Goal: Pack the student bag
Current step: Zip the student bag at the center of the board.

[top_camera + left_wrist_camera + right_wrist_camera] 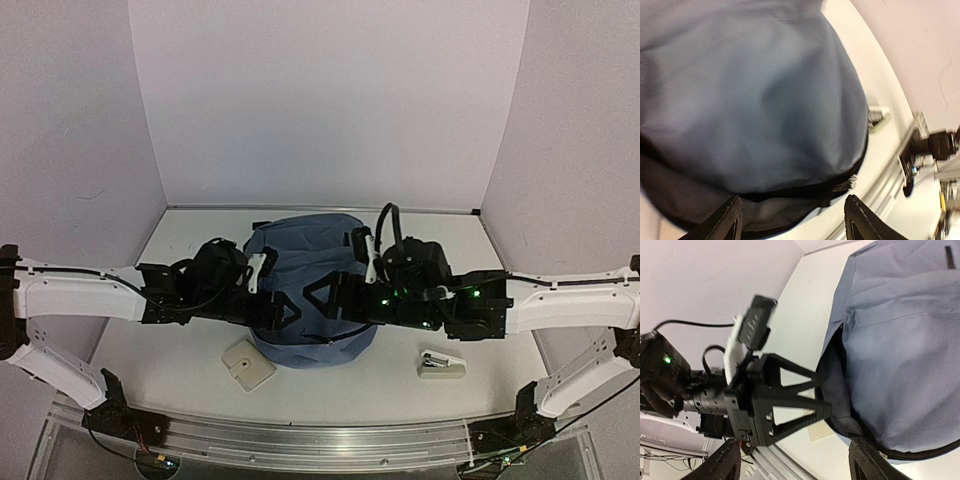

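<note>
Student bag [310,250] lies at the middle of the table [180,350], between the two arms; its long axis seems to run from the near edge toward the back wall, though it is nearly as wide as it is deep. Left pincer [792,207] hovers over the bag's near left part, jaws spread wide and nothing between them; blue cloth fills the view just ahead of it. Right pincer [795,445] is likewise wide open and holds nothing; the bag lies ahead and to one side of it. From the right wrist, the left arm's fingers point at a dark gap [835,375] in the bag's side, probably its mouth; so the left arm looks nearer to it. Count: one bag; one beige case [248,364] on the table nearer the left arm; one white clip-like thing [441,365] nearer the right; both lie apart from the bag.
</note>
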### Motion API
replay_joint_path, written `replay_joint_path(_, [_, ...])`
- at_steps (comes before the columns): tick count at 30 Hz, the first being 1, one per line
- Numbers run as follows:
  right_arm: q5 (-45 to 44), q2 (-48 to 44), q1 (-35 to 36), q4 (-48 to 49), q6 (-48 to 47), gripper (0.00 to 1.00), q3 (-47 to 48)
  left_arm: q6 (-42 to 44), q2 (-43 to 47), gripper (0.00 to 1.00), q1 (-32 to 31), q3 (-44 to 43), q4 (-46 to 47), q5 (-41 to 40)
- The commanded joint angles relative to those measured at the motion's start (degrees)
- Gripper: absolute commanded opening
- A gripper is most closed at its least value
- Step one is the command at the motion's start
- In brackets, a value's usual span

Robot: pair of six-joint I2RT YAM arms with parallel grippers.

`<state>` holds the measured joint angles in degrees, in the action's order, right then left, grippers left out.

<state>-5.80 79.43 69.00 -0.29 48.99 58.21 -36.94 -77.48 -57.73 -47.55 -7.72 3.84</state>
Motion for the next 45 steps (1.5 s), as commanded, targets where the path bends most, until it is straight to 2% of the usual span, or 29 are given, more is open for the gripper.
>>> replay_joint_path(1, [-7.25,-5.52,-3.44,-6.44,3.36,0.76,-4.59,8.58,-6.32,0.7,-0.86,-5.96,1.26,11.96])
replay_joint_path(6, [-6.47,-10.59,-6.09,-6.41,6.85,0.79,-10.8,10.74,-10.52,0.7,-0.89,-8.74,0.97,17.4])
replay_joint_path(9, [-6.49,-12.19,-6.41,-6.38,7.93,0.8,-12.65,10.13,-13.21,0.67,-0.89,-9.75,1.39,19.37])
replay_joint_path(12, [-6.24,-12.55,-6.48,-6.38,8.33,0.8,-13.37,9.29,-14.84,0.58,-0.94,-9.85,2.46,19.6])
replay_joint_path(15, [-5.8,-12.24,-6.43,-6.38,8.79,0.8,-13.89,8.56,-15.83,0.45,-0.94,-10.01,3.58,20.14])
replay_joint_path(21, [-4.59,-11.34,-6.44,-5.9,11.52,0.8,-16.64,7.3,-16.67,0.28,-0.98,-9.57,5.85,19.74])
replay_joint_path(24, [-3.31,-10.37,-6.41,-2.83,13.41,0.81,-18.92,7.02,-17.07,0.28,-0.98,-9.66,6.86,20.29])
replay_joint_path(28, [-0.36,-7.53,-6.43,6.77,15.6,0.8,-22.01,7.21,-17.04,0.27,-0.99,-9.91,6.95,20.89])
replay_joint_path(30, [0.59,-4.95,-6.47,10.17,16.46,0.8,-21.83,7.31,-16.51,0.35,-0.98,-9.7,7.11,21.26])
replay_joint_path(32, [1.42,-2.1,-6.45,12.42,16.88,0.8,-21.26,7.24,-15.76,0.38,-1.0,-9.18,7.44,21.35])
replay_joint_path(35, [2.06,1.23,-6.44,14.3,17.17,0.8,-20.4,6.94,-15.13,0.38,-1.04,-8.32,7.57,21.06])
replay_joint_path(39, [2.13,3.1,-6.41,15.87,17.71,0.79,-20.19,6.31,-15.52,0.33,-0.98,-7.88,9.88,21.35])
replay_joint_path(42, [1.93,4.0,-6.46,16.63,18.27,0.76,-20.35,5.92,-15.62,0.39,-0.98,-7.43,10.83,20.45])
replay_joint_path(45, [1.73,4.93,-6.46,17.43,18.93,0.7,-20.56,5.6,-15.67,0.39,-0.98,-7.28,11.57,19.07])
